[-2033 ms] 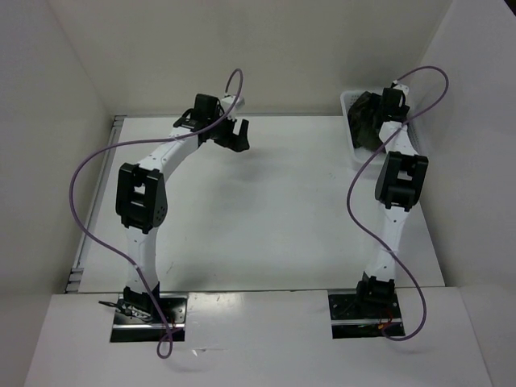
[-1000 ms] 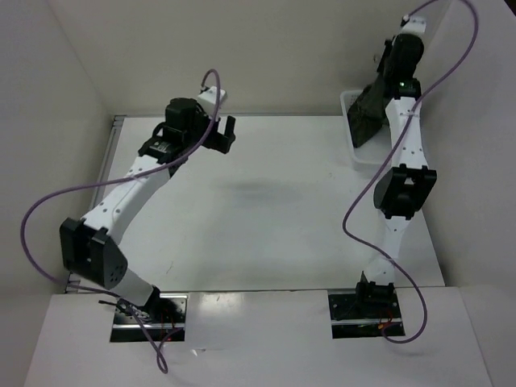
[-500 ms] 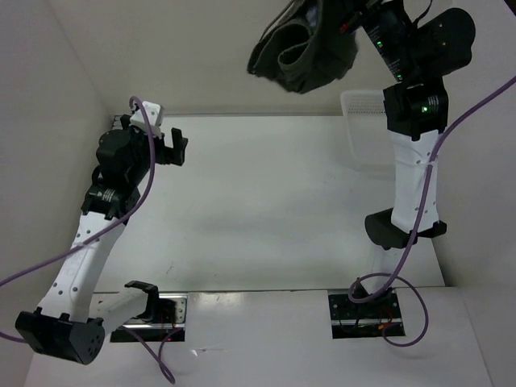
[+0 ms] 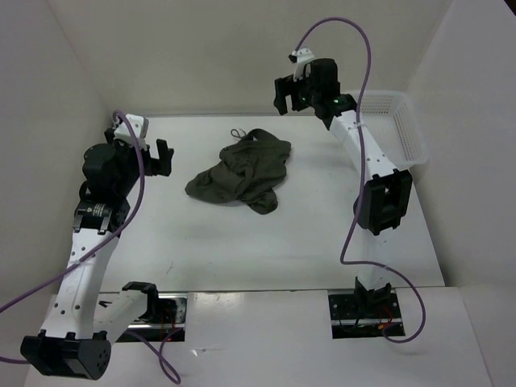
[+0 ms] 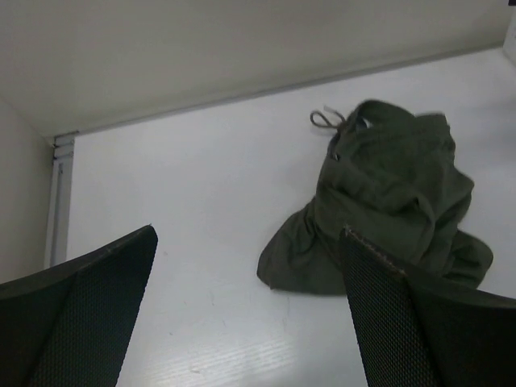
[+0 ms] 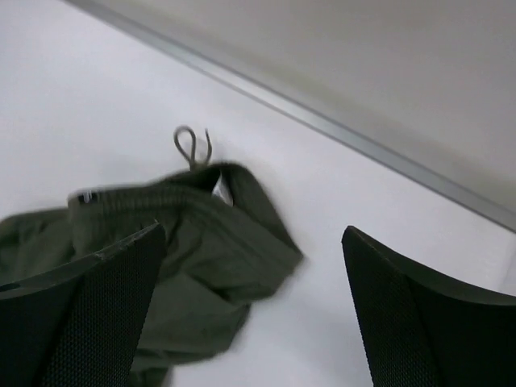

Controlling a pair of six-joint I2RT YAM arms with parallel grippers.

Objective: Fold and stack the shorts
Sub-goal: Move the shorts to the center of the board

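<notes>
The dark olive shorts [image 4: 240,171] lie in a crumpled heap on the white table [image 4: 322,234], towards the back middle, with the drawstring loop at their far edge. My right gripper [image 4: 289,100] hovers open above and behind the heap's right end, holding nothing. In the right wrist view the shorts [image 6: 185,258] lie below and left of the open right gripper [image 6: 254,234]. My left gripper [image 4: 155,160] stands open to the left of the heap, apart from it. In the left wrist view the shorts [image 5: 387,201] sit ahead and to the right of the left gripper [image 5: 248,242].
A white mesh basket [image 4: 411,133] stands at the back right corner by the right wall. White walls close in the table at the back and both sides. A metal rail [image 5: 58,201] runs along the table's left edge.
My right gripper lifted the shorts out of the basket, swung them left and opened; they now lie on the table. The left arm drew back to the left.
</notes>
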